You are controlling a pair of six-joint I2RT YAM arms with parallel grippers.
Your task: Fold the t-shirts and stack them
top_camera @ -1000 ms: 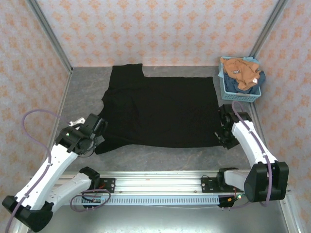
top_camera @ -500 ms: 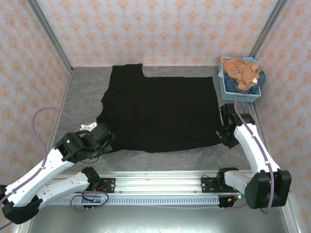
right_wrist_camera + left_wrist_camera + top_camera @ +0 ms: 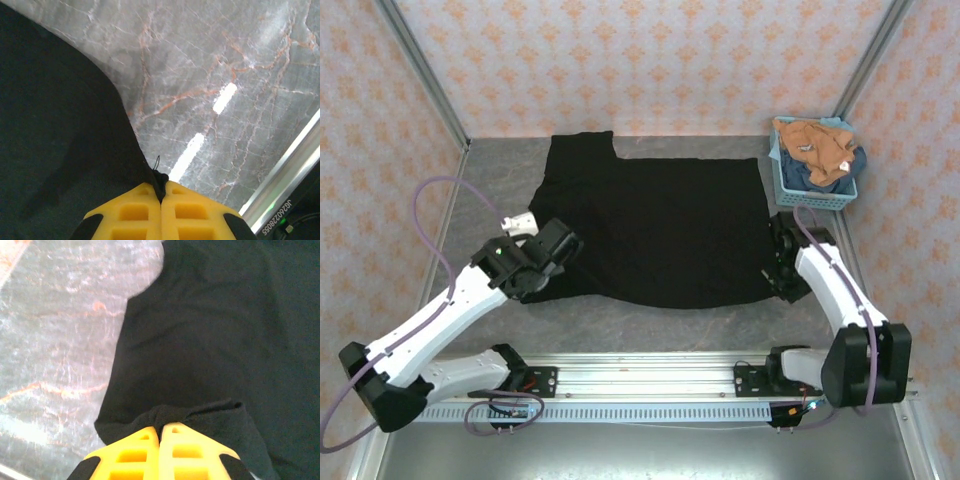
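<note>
Black tee [image 3: 660,230] lies spread on the table [image 3: 498,190]. The left gripper [image 3: 160,429] and right gripper [image 3: 161,187] each pinch a near corner, jaws closed. The basket [image 3: 817,199] (far right) holds an orange tee [image 3: 815,145] over, seemingly, a blue tee [image 3: 808,176].

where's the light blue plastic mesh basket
Top external view: the light blue plastic mesh basket sits in the far right corner, just right of the black cloth t-shirt.

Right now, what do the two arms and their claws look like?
The left arm and right arm are white with black joints, each with a thin purple cable. The left claw and right claw have yellow fingers with square hollows.
</note>
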